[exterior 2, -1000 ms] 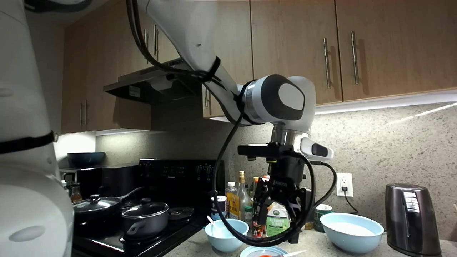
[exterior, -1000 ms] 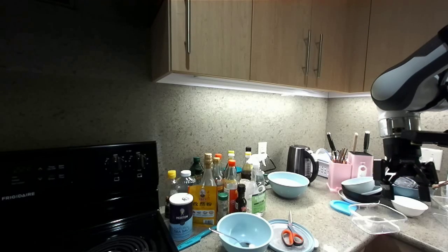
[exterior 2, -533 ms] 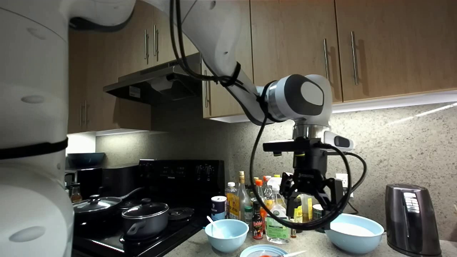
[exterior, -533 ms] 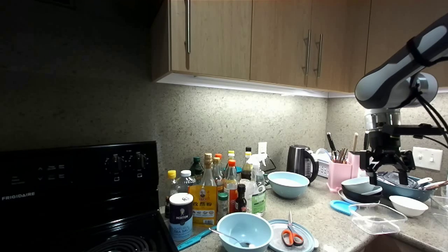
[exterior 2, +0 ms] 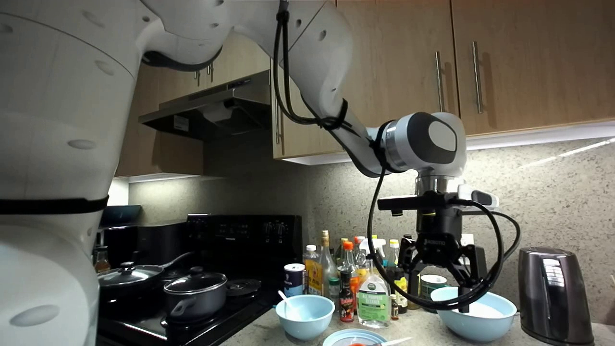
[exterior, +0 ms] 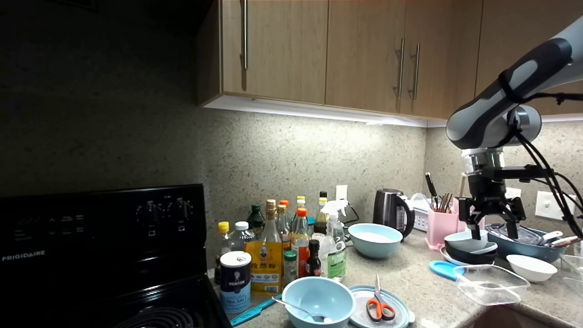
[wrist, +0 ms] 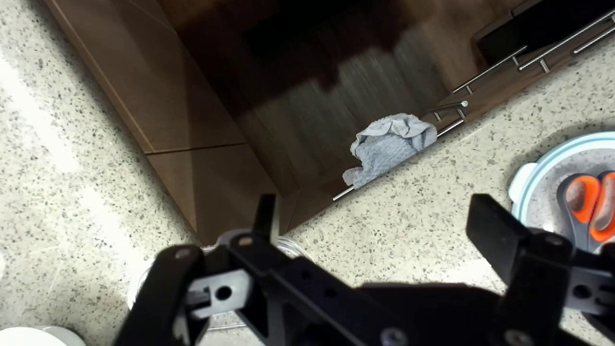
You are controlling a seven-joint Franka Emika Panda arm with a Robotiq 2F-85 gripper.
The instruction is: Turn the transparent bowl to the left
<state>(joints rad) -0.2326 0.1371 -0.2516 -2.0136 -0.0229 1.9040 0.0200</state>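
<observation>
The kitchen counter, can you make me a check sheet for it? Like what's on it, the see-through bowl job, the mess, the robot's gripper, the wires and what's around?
Surface: speckled counter, with shiny patches of light.
Job's things: pale blue bowl piled on a black bowl, perhaps the one meant; whether it is see-through, can't tell.
Clutter: scissors on a lid, a spoon in a light-blue bowl, many bottles, a clear tub near the counter's edge.
Grippers: the gripper stands open; held, nothing seen.
Cables: black cables hang from the arm in both exterior views.
Surroundings: black stove with a lidded pot and a lidded pan; wooden cupboards above the counter.
</observation>
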